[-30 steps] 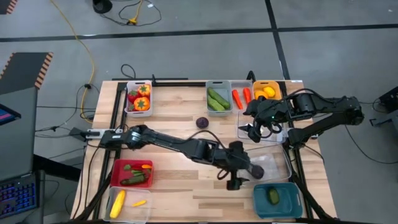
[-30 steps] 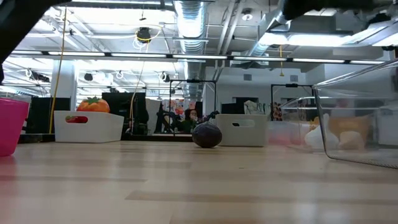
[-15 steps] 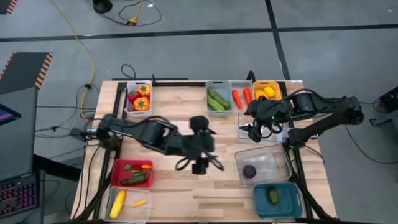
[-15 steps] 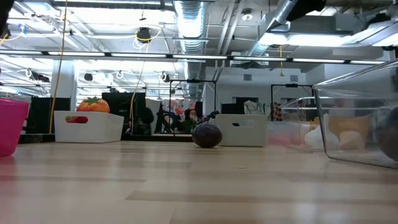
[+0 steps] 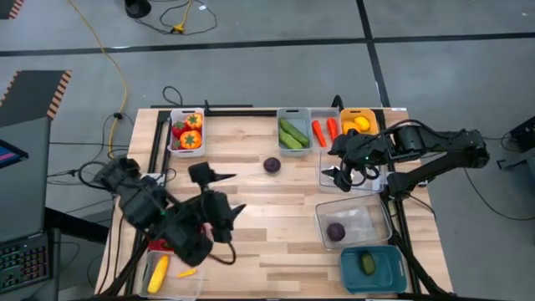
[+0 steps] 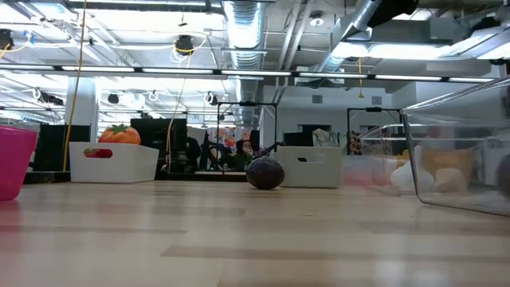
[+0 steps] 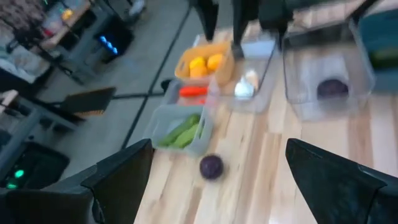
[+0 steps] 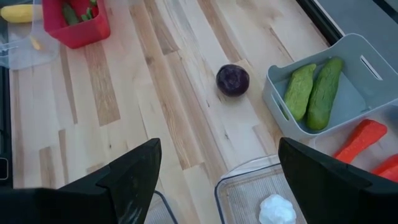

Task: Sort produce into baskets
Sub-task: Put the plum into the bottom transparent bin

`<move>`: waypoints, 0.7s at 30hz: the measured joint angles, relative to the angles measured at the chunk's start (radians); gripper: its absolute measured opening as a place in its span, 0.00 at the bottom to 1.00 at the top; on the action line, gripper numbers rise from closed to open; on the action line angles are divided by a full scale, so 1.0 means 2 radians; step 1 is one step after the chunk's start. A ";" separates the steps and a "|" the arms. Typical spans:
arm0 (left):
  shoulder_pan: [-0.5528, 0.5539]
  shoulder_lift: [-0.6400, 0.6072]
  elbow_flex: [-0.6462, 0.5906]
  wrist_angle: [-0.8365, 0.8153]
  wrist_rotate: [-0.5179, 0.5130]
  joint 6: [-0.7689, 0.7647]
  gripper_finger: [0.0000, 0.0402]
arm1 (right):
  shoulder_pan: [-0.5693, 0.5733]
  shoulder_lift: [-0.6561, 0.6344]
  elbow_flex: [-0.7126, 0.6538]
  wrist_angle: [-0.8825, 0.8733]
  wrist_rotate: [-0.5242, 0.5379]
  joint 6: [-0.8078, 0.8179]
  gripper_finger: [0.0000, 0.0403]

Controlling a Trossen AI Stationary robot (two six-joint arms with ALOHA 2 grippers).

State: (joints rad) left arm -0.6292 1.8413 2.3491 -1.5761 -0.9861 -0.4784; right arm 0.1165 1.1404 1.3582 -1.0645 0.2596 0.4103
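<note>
One purple round (image 5: 272,165) lies loose on the table's far middle; it also shows in the low view (image 6: 265,173), the left wrist view (image 7: 211,167) and the right wrist view (image 8: 233,80). A second purple round (image 5: 335,231) lies in a large clear basket (image 5: 320,219) at the right. My left gripper (image 5: 227,194) is open and empty above the table's left half, beside the red basket (image 5: 167,224). My right gripper (image 5: 341,174) is open and empty above a small clear basket (image 5: 326,177) holding white garlic (image 8: 273,208).
Along the far edge stand a white basket (image 5: 172,142) of tomatoes and peppers, a grey one (image 5: 282,144) with cucumbers, a clear one with carrots (image 5: 324,130), and an orange-yellow one (image 5: 358,111) with lemons. A teal basket (image 5: 351,272) stands near right, a clear one with corn (image 5: 158,272) near left.
My left arm has swung from the large clear basket at the right toward the table's left edge, its gripper now beside the red basket. The second purple round, at first seen at my left gripper's tips, now lies in the large clear basket.
</note>
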 joint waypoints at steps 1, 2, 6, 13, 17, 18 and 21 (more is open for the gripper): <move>-0.006 -0.002 -0.006 0.007 -0.008 -0.002 0.89 | 0.000 0.000 0.000 0.000 0.000 0.000 0.87; -0.011 -0.006 -0.015 0.006 -0.008 0.004 0.89 | 0.000 0.000 0.000 0.000 0.000 0.000 0.87; -0.019 -0.015 -0.059 0.004 0.002 -0.005 0.89 | 0.000 0.000 0.000 0.001 0.000 0.000 0.87; 0.016 -0.082 -0.244 0.106 0.059 0.013 0.89 | -0.001 0.000 0.000 0.001 0.000 0.000 0.87; 0.074 -0.150 -0.405 0.312 0.182 0.117 0.89 | -0.001 0.000 0.000 0.001 0.000 0.000 0.87; 0.091 -0.169 -0.444 0.370 0.222 0.147 0.89 | -0.001 0.000 0.000 0.001 0.000 0.000 0.87; 0.142 -0.227 -0.560 0.523 0.330 0.207 0.89 | -0.001 0.000 0.000 0.001 0.000 0.000 0.87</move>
State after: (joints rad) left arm -0.3447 1.3878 1.2295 -0.5309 -0.3255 -0.0650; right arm 0.1154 1.1408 1.3582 -1.0618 0.2600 0.4099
